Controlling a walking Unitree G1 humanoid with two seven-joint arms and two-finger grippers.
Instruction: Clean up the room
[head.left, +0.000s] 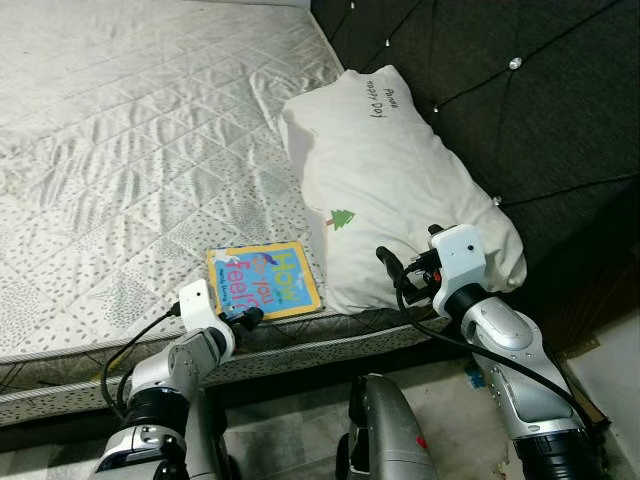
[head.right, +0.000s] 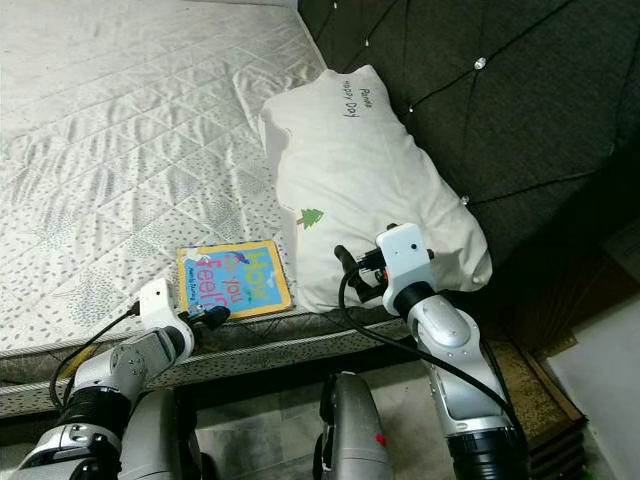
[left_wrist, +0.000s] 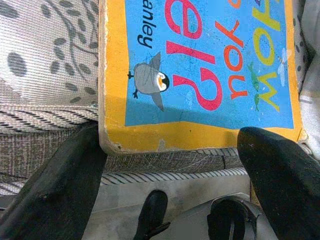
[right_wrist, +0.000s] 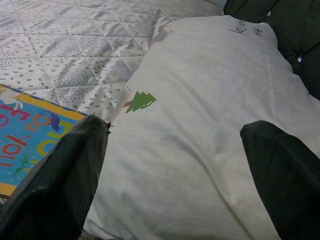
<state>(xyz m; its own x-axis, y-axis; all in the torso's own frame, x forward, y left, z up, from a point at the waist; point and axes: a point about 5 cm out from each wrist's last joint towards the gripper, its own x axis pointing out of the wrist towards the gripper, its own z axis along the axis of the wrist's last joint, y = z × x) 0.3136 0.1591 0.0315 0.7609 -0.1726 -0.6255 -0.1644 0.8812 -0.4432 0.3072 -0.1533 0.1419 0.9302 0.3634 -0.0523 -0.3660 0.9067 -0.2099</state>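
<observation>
On the bed (head.left: 120, 150) there are 1 book (head.left: 263, 280) and 1 pillow (head.left: 385, 180); 2 pincers show, 1 left pincer (head.left: 250, 316) and 1 right pincer (head.left: 390, 262).

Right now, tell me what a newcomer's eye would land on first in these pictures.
The bright yellow-and-blue children's book stands out, lying flat at the near edge of the pale quilted mattress, with the left gripper open at its near edge. Beside it, a large white pillow with a small green tree leans against the dark tufted headboard, and the right gripper hovers open at the pillow's near end.
</observation>
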